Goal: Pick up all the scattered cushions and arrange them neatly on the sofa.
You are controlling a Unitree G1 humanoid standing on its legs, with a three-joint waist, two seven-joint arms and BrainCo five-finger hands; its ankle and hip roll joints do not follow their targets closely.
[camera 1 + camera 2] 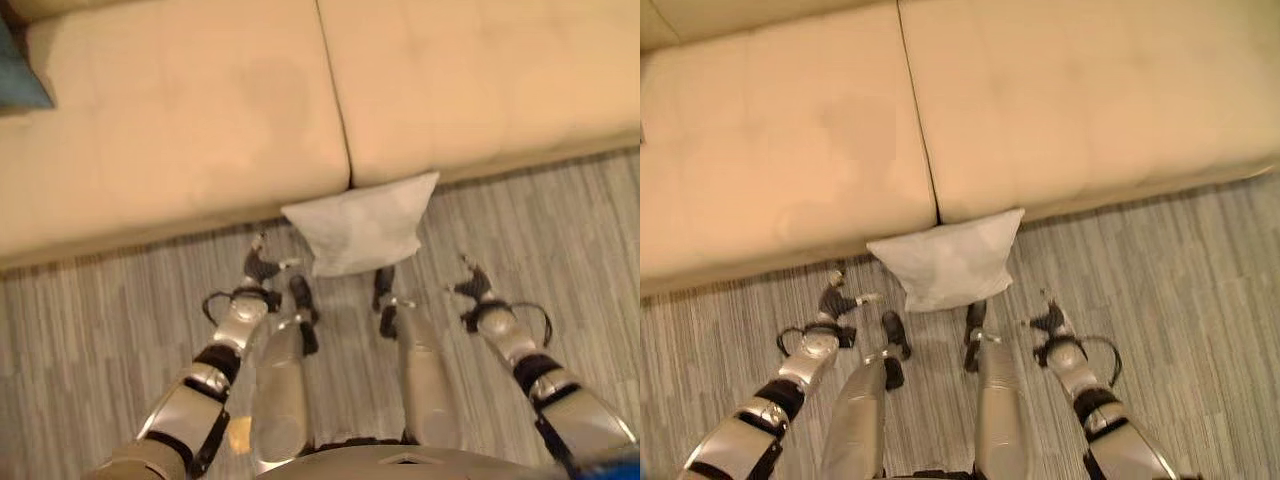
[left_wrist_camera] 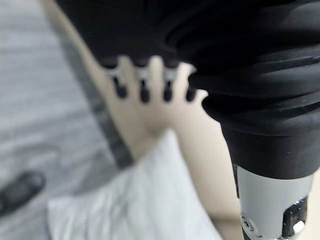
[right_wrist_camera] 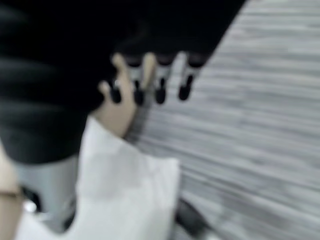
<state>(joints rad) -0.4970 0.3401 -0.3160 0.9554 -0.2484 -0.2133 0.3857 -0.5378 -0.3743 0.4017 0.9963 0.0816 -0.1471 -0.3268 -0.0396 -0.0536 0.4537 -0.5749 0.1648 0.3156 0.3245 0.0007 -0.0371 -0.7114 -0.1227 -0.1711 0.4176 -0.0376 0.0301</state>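
We hover our left hand [image 1: 262, 268] and right hand [image 1: 474, 287], fingers relaxed and empty, flanking a soft, light white cushion [image 1: 362, 224] leaning against the sofa [image 1: 180, 130], best squeezed by its sides.

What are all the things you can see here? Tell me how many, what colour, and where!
white cushion: one, white, on the floor, leaning against the front of the sofa where its two seat pads meet, between the two hands.
sofa: one, beige, across the far side, with two seat pads split by a seam.
blue cushion: one, dark blue, on the sofa at its far left edge, mostly cut off.
floor: one, grey striped, in front of the sofa.
left hand: one, silver with a dark cover, open, just left of the white cushion, not touching it.
right hand: one, silver with a dark cover, open, right of the white cushion, apart from it.
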